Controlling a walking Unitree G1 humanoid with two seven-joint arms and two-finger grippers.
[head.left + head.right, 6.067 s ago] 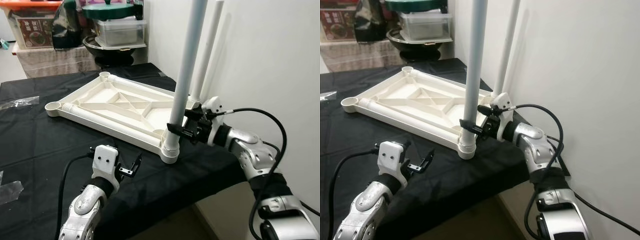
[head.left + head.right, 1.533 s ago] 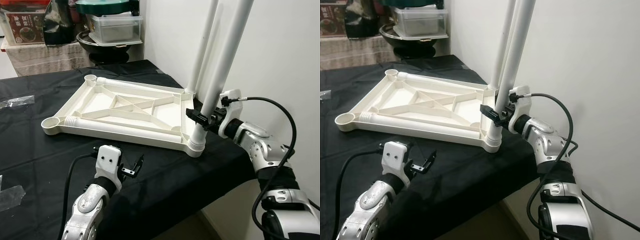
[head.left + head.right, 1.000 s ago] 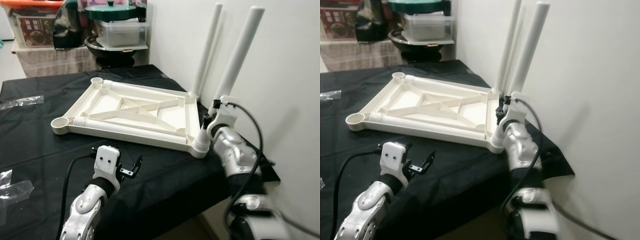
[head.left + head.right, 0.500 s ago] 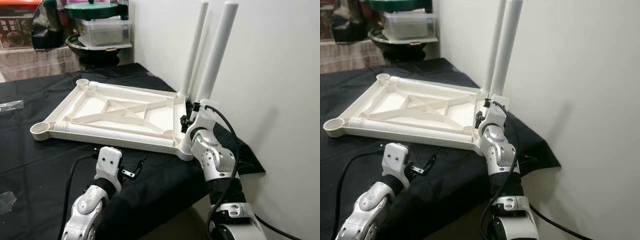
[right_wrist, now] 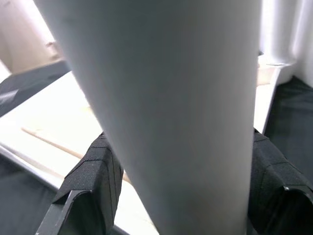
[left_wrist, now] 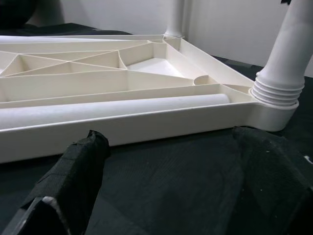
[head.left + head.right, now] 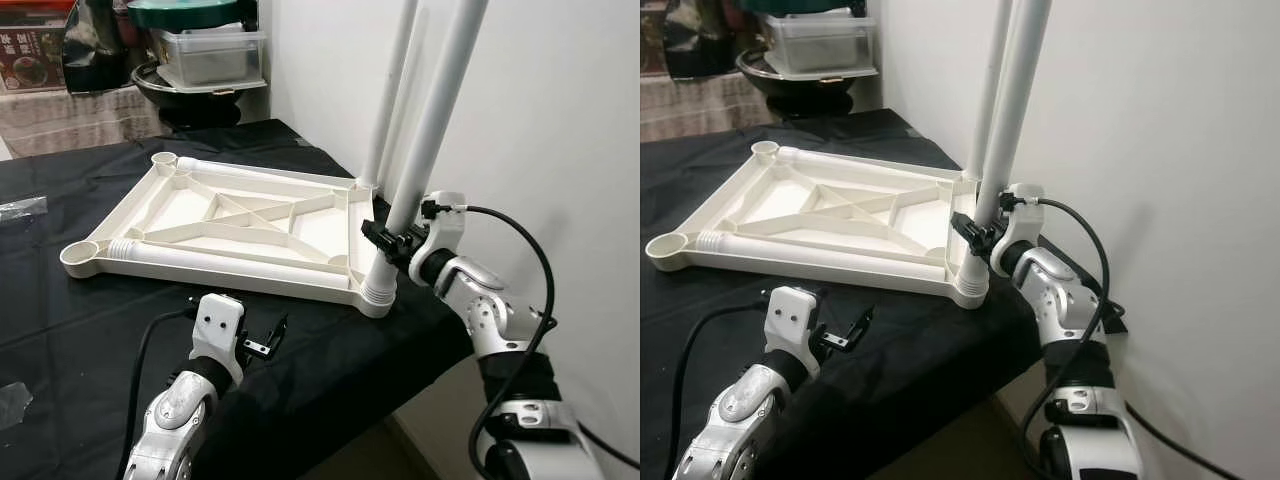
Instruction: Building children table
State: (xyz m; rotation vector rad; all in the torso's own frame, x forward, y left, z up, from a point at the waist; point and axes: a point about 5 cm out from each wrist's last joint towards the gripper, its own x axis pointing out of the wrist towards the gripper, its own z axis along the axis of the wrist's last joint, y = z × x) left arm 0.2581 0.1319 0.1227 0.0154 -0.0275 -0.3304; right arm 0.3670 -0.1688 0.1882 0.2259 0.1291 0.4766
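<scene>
So the upside-down white tabletop point(image 7: 240, 225) is lying flat on the black-covered surface point(image 7: 60, 330), pushed toward the wall-side edge, with two legs already standing in its corner sockets: the near leg point(image 7: 425, 150) at the front corner by the edge, and the far leg point(image 7: 392, 90) behind it right next to the wall. The right tool point(image 7: 388, 242) is clenched around the near leg low down, just above the ribbed collar where it goes into the socket, and in the right wrist view the leg sits squarely between both fingers point(image 5: 90, 181). My guess is this is the seating step, and that leg looks tilted a bit toward the wall, so I'd straighten it before pushing down along its own axis, otherwise the collar could bind or the whole top could skid toward the edge. The left tool point(image 7: 262, 340) is hovering over the cloth just short of the tabletop's near rail, fingers spread and holding nothing; bracing that rail would probably help. The two sockets on the other side look empty, so half the legs remain. For writing, there's a printed box point(image 7: 30, 45) on the back shelf, but the text is too small to read.
</scene>
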